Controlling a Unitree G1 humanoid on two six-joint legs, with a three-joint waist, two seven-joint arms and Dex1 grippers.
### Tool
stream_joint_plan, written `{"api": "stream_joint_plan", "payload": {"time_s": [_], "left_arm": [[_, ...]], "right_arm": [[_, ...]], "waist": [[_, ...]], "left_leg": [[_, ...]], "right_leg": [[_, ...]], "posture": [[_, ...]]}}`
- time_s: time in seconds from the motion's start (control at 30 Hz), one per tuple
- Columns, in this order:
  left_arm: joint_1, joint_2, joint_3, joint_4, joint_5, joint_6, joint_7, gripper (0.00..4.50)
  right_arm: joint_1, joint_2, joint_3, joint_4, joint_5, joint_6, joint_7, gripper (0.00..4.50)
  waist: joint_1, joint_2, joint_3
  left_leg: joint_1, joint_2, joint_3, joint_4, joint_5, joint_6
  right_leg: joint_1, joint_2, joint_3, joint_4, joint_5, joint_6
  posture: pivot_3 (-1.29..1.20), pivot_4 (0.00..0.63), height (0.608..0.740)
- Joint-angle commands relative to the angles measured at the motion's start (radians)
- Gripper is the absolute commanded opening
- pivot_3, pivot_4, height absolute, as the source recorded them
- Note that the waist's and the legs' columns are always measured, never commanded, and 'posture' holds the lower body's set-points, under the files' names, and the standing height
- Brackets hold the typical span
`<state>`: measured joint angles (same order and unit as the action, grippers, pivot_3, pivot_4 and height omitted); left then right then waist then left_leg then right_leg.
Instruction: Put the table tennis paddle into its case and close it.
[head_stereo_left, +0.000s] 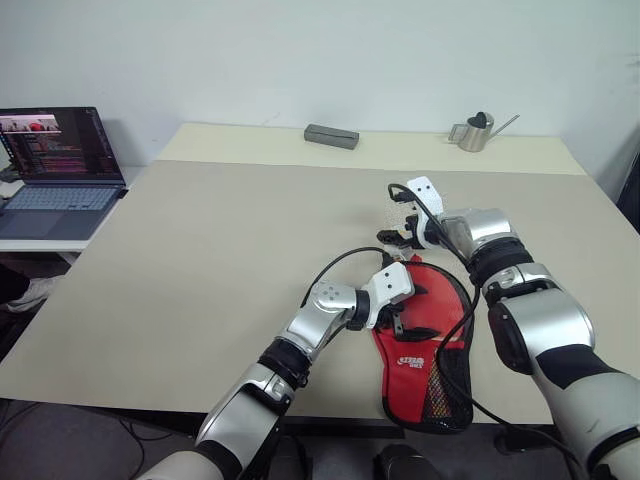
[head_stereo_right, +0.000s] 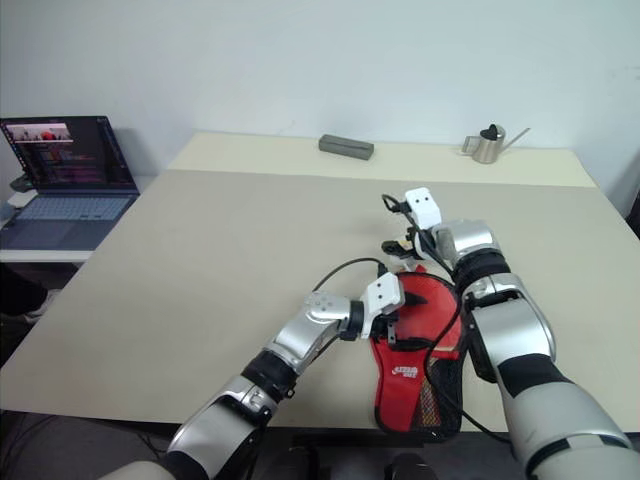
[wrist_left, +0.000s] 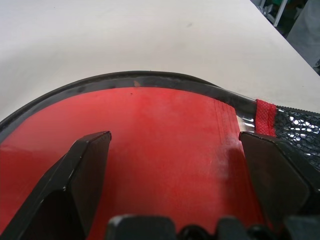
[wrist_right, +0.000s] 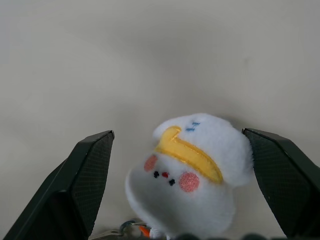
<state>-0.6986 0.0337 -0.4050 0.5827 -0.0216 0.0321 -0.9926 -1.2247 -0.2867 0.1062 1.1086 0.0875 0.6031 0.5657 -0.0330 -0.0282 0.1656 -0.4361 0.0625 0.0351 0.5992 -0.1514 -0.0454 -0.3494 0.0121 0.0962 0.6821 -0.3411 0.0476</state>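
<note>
Red fabric of the case (wrist_left: 165, 150) lies directly under the left gripper (head_stereo_left: 408, 312), between its two black fingers (wrist_left: 80, 175), which stand wide apart and hold nothing. This gripper hovers over the round part of the case, and I cannot tell if a finger touches the fabric. At the far end of the case, the right gripper (head_stereo_left: 403, 228) also has its jaws wide, and between them sits a small white plush charm (wrist_right: 192, 175) with a yellow band and pink cheeks (it seems to hang on the zip pull, a metal ring shows under it). The fingers are beside the charm but have not closed on it.

The paddle cannot be seen separately; judging from the flat, full shape of the case, it is probably already inside, but this is hidden. So the first step looks done, and the closing is what is left: the right gripper must pinch the charm and pull the zip around the rim while the left one steadies the case.

The case lies at the near edge of a large beige table (head_stereo_left: 220, 260). Far behind the case stand a grey block (head_stereo_left: 331, 136) and a small metal watering can (head_stereo_left: 475, 132). Well to the left of the case, on a side desk, is an open laptop (head_stereo_left: 55, 170). The wall behind is plain white.
</note>
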Motion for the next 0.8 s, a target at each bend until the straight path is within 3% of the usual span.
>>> {"api": "stream_joint_plan", "payload": {"time_s": [0.03,0.33,0.5,0.8], "left_arm": [[0.038,0.002,-0.031,0.034,0.036,0.026,0.001,4.5],[0.046,0.001,-0.034,0.029,0.041,0.032,0.003,4.5],[0.052,0.004,-0.035,0.028,0.049,0.046,0.001,4.5],[0.072,0.012,-0.038,0.02,0.053,0.078,-0.005,4.5]], "right_arm": [[-0.035,0.002,-0.013,0.002,-0.027,-0.041,-0.005,4.08],[-0.025,0.011,-0.002,-0.001,-0.078,-0.061,0.021,1.28],[-0.014,0.012,0.0,-0.01,-0.098,-0.076,0.026,0.06],[0.024,-0.055,-0.023,-0.016,-0.124,-0.122,-0.019,0.01]], "waist": [[0.0,0.0,0.0],[0.0,0.0,0.0],[0.0,0.001,-0.001],[0.0,0.001,-0.001]], "left_leg": [[0.0,0.0,0.0,0.0,0.0,0.0],[0.0,0.0,0.0,0.0,0.0,0.0],[0.0,0.0,0.0,-0.001,0.0,0.0],[0.0,0.0,0.0,-0.002,0.0,0.0]], "right_leg": [[0.0,0.0,0.0,0.0,0.0,0.0],[0.0,0.0,0.0,0.0,0.0,0.0],[0.0,0.0,0.0,0.0,0.0,0.0],[0.0,0.0,0.0,0.0,0.0,0.0]], "posture": [[0.0,0.15,0.74],[0.0,0.15,0.74],[0.0,0.15,0.74],[0.0,0.15,0.74]]}}
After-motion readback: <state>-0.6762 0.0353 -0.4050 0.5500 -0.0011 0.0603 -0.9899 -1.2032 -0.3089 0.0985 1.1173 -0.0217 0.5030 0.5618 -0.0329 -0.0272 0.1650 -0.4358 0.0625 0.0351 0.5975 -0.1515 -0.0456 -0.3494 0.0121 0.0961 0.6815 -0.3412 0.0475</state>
